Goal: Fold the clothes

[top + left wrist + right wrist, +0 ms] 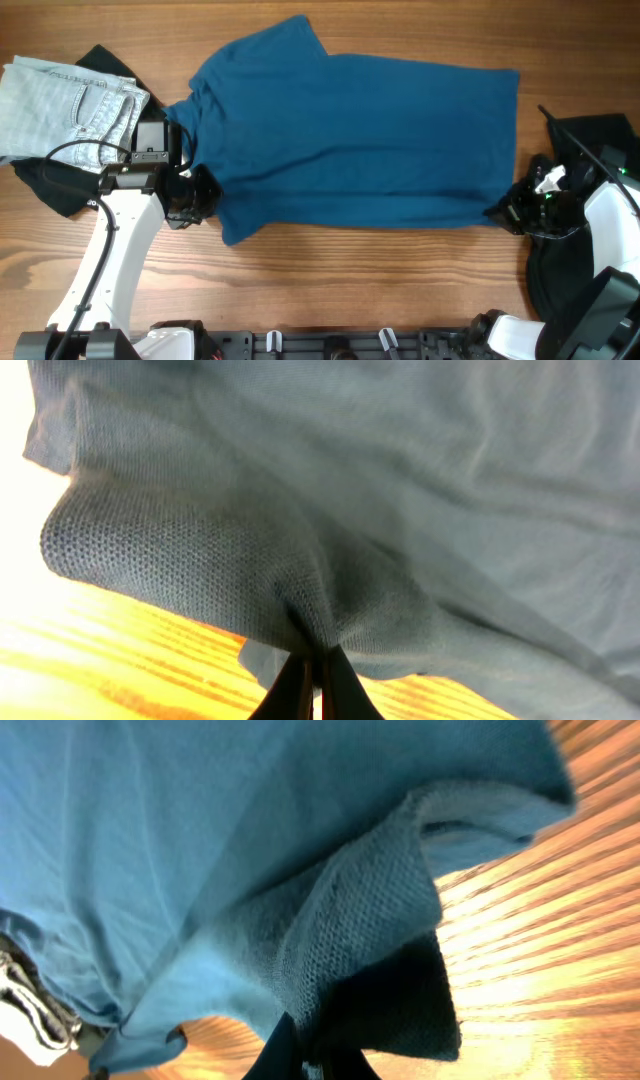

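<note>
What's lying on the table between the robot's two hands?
The blue shirt, spread on the table. The overhead view shows it reaching from the left hand to the right hand, each pinching its near edge.

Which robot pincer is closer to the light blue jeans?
Left. The left pincer pinches the blue shirt just beside the jeans; the right pincer pinches the shirt's far end, well away.
</note>
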You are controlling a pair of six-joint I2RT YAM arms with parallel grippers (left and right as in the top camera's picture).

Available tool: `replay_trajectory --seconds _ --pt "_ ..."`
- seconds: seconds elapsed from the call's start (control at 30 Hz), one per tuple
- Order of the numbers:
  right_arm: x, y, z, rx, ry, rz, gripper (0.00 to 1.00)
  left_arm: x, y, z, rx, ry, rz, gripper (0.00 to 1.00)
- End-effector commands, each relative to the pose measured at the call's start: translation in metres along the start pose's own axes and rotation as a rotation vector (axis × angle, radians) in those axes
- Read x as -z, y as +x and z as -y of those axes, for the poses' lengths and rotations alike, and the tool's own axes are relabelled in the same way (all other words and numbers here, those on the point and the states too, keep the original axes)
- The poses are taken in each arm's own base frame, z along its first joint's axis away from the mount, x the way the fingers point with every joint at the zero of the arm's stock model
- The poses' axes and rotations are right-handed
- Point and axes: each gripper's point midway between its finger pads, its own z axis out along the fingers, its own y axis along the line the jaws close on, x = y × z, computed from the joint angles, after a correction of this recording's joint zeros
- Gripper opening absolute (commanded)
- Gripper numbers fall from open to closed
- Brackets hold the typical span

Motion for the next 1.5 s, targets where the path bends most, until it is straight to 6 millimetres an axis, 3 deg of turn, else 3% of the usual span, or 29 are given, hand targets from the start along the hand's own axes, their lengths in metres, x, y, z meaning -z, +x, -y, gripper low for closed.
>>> replay_trajectory --seconds 0.0,0.13,0.2,0.43,0.57,0.63,0.73,0.83,0.87,0.93,1.0,1.07,1.17,1.27,1.3,1.47 --pt "0.008 -0.009 0.006 -0.001 0.064 0.056 0.04 0.004 0.008 -0.005 -0.009 -0.015 -0.038 0.15" --pt "0.008 -0.013 0.005 0.012 0.058 0.071 0.04 0.004 0.037 -0.010 0.014 -0.016 -0.162 0.40" --pt "0.008 -0.015 0.004 0.018 0.055 0.081 0.04 -0.001 0.053 -0.015 0.021 -0.036 -0.218 0.48" --pt "0.008 -0.020 0.002 0.027 0.049 0.100 0.04 -0.024 0.107 -0.026 0.074 -0.098 -0.354 0.53" --pt "0.008 -0.022 0.002 0.031 0.046 0.107 0.04 -0.047 0.108 -0.035 0.110 -0.126 -0.293 0.65" --pt "0.008 -0.022 0.000 0.033 0.038 0.107 0.04 -0.059 0.102 -0.035 0.121 -0.110 -0.259 0.66" --pt "0.009 -0.023 0.000 0.035 0.037 0.110 0.04 -0.070 0.092 -0.035 0.111 -0.107 -0.212 0.60" --pt "0.009 -0.023 0.000 0.038 0.038 0.111 0.04 -0.075 0.097 -0.034 0.117 -0.104 -0.247 0.15" --pt "0.009 -0.023 0.000 0.041 0.038 0.111 0.04 -0.073 0.105 -0.031 0.126 -0.085 -0.291 0.05" --pt "0.012 -0.023 -0.002 0.060 0.039 0.111 0.04 -0.065 0.123 -0.025 0.148 -0.052 -0.391 0.04" --pt "0.022 -0.023 -0.003 0.059 0.069 0.111 0.04 -0.044 0.148 -0.019 0.151 -0.022 -0.537 0.04" --pt "0.038 -0.022 -0.002 0.052 0.118 0.114 0.04 -0.021 0.154 -0.016 0.117 -0.025 -0.584 0.04" --pt "0.058 -0.019 -0.004 0.046 0.164 0.116 0.04 0.011 0.137 -0.006 0.031 -0.019 -0.517 0.04" --pt "0.062 -0.012 -0.004 0.038 0.171 0.090 0.04 0.032 0.098 0.003 -0.044 -0.041 -0.333 0.04" --pt "0.062 -0.011 -0.004 0.040 0.173 0.083 0.04 0.037 0.079 0.016 -0.095 -0.007 -0.251 0.04" --pt "0.061 -0.010 -0.003 0.049 0.174 0.082 0.04 0.027 0.041 0.042 -0.142 0.077 -0.105 0.04"
